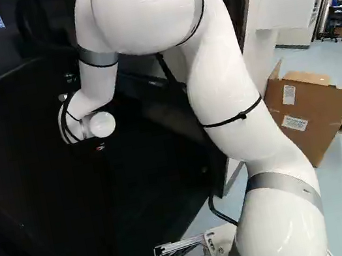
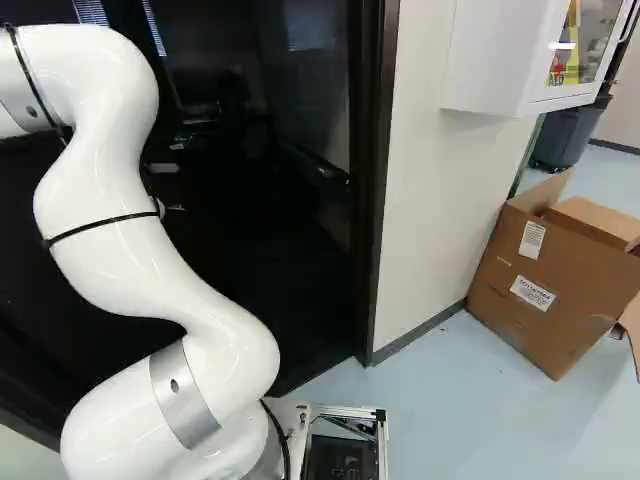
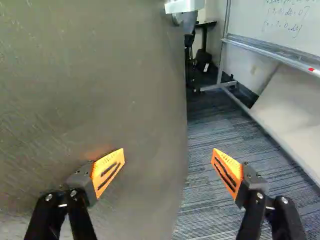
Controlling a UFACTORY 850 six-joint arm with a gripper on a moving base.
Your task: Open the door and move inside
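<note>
The door (image 3: 100,75) fills much of the wrist view as a grey-brown panel, cut off by the picture's border; in both base views it is hard to tell from the dark surroundings. The gripper (image 3: 168,165) is spread wide, one finger in front of the door, the other past its edge; whether either touches it is unclear. At the door's edge, a pale metal fitting (image 3: 184,6) is partly cut off. Beyond the door are carpet (image 3: 215,135) and a whiteboard (image 3: 295,25) with handwritten symbols. Right of the door in the right base view, a cardboard box (image 2: 550,280) carries two white labels.
</note>
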